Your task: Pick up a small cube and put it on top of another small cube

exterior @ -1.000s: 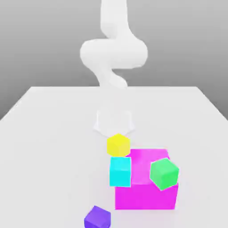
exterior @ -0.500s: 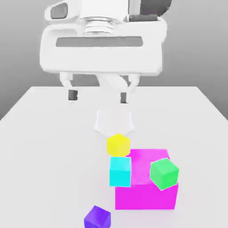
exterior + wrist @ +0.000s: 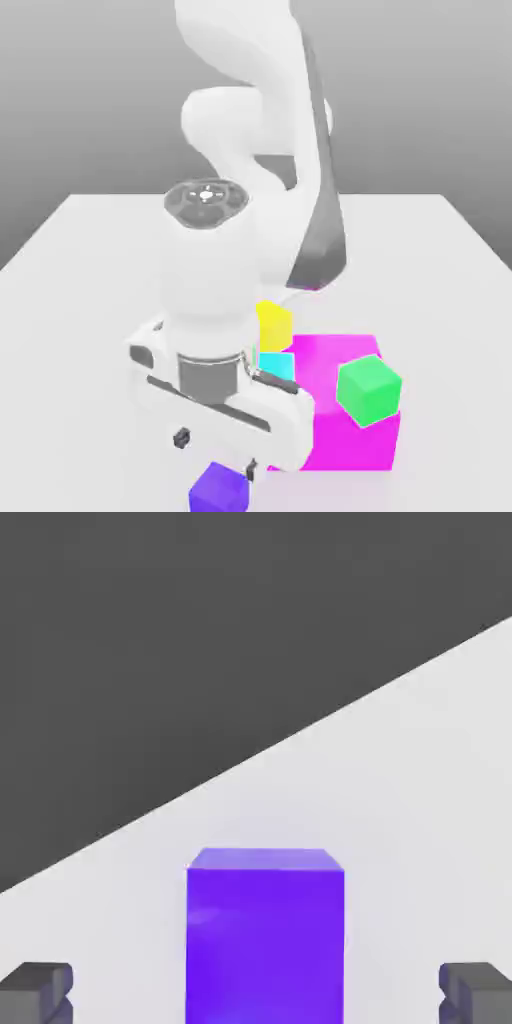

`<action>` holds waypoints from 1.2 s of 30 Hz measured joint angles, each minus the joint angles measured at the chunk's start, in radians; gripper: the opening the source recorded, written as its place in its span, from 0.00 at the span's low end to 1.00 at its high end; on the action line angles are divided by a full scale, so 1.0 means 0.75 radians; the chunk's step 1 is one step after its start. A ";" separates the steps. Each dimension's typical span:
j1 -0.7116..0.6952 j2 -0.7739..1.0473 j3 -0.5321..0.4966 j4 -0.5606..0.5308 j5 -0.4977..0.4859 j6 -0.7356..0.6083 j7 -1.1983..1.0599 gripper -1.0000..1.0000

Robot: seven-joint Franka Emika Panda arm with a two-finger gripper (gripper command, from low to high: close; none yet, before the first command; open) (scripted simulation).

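**Arm poised over the purple cube**

The gripper (image 3: 216,452) hangs just above the small purple cube (image 3: 218,490) near the table's (image 3: 90,300) front edge, fingers (image 3: 38,990) spread wide on either side, touching nothing. The yellow cube (image 3: 274,324) waits behind the arm. To grip well, I'd say: sink straight down, keep the cube centred, then close squarely on flat faces.

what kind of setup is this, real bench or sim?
Looks like a simulated tabletop: a featureless white table against a flat grey backdrop, plain untextured blocks such as the small purple cube, and a smooth white robot arm.
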 joint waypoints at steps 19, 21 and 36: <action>0.033 -0.138 0.044 -0.034 -0.145 -0.057 -0.172 0.00; 0.040 -0.197 0.071 -0.066 -0.187 -0.068 -0.264 0.00; 0.151 -0.784 0.144 -0.383 0.056 -0.287 -0.911 0.00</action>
